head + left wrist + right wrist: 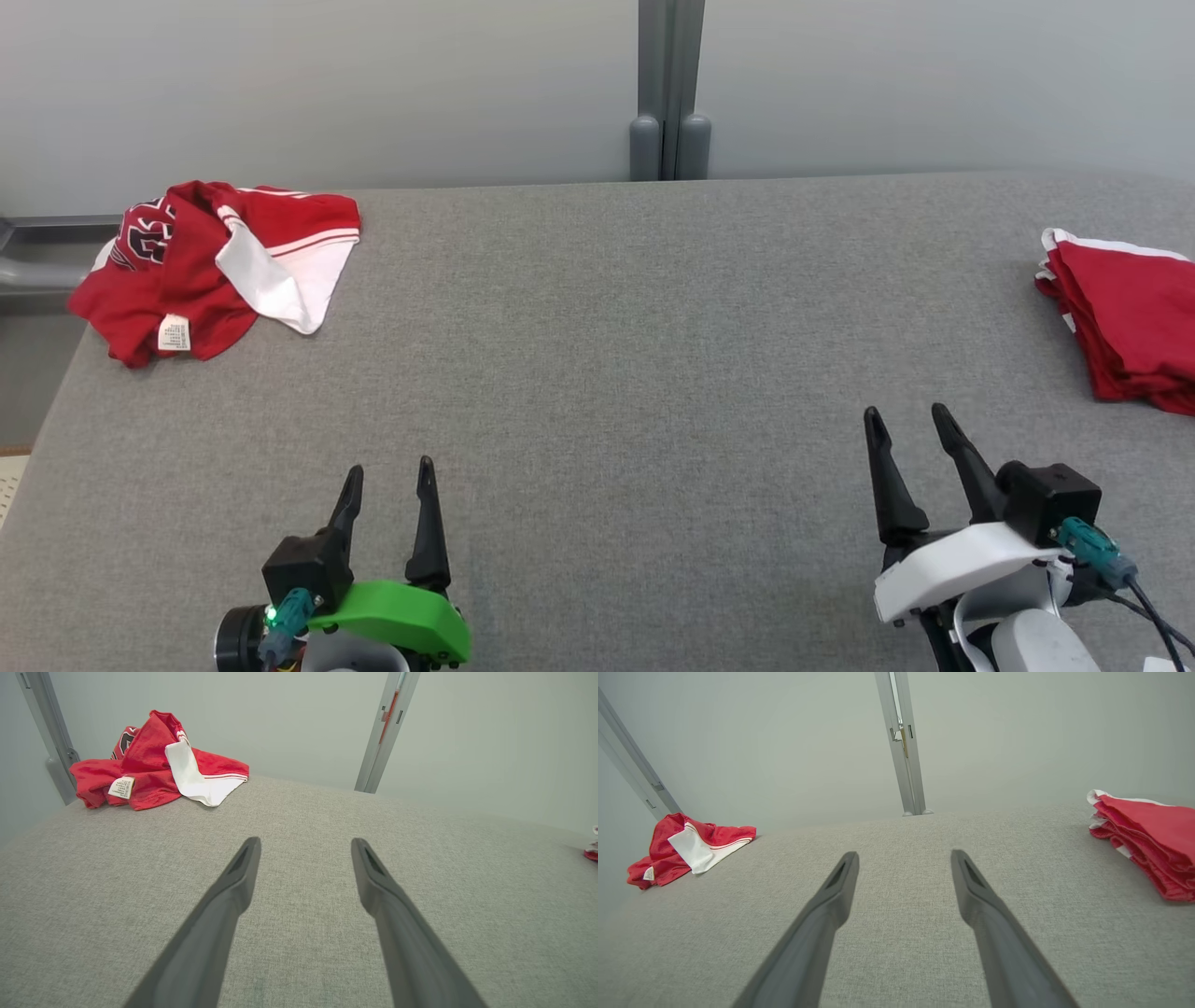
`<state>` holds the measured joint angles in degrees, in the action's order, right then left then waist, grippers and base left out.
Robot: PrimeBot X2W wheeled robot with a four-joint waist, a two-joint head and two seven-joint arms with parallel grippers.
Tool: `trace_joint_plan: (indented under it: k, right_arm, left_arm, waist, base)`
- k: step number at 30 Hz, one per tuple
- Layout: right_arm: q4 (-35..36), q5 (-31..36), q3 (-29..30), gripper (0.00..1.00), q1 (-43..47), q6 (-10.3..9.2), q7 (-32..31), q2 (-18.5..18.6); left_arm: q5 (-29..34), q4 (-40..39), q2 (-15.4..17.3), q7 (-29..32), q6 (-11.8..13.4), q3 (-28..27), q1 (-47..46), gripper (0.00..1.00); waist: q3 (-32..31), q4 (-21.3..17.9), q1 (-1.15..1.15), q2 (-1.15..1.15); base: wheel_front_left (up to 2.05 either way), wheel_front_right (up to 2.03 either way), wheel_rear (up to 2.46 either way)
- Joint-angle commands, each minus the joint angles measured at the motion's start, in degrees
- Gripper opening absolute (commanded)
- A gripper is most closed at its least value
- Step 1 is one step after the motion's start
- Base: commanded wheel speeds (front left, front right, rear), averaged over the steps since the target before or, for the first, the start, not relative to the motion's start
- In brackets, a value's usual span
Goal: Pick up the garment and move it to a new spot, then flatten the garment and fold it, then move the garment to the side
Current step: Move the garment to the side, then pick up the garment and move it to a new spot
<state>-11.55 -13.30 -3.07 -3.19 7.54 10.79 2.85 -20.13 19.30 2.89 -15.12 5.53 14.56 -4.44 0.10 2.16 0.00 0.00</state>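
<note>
Work surface point(597, 373): grey woven cloth, matt, slightly coarse. Garment point(215, 266): red and white cloth, smooth, faint sheen; its label point(174, 333) papery. My fingers point(240, 872): dark matt plastic. Post point(668, 84) behind: grey metal, dull.

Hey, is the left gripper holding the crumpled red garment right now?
No, the left gripper stands open and empty, well apart from the crumpled red garment.

The garment point(196, 266), a red jersey with white trim, dark lettering and a white care label showing, lies crumpled in a loose heap, one white panel flopped outward, at the far left corner of the grey table point(597, 373).
</note>
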Motion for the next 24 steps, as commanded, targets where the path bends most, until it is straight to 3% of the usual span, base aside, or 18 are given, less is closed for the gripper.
trace_joint_plan:
  k: [1,24]
  right_arm:
    - [0.74,-0.85,-0.26,1.00,1.19,-0.11,-0.31,0.10]
    - [2.00,0.02,-0.63,1.00,3.02,-0.11,-1.55,0.10]
  left_arm:
    - [-0.21,-0.18,0.05,-0.03,0.11,0.00,0.69,1.00]
    - [-0.27,-0.33,0.04,-0.03,0.17,0.17,-0.50,1.00]
  waist:
    - [-0.12,0.04,0.00,0.00]
    - [-0.19,0.34,0.00,0.00]
  base:
    - [0.00,0.00,0.00]
    - [0.00,0.00,0.00]
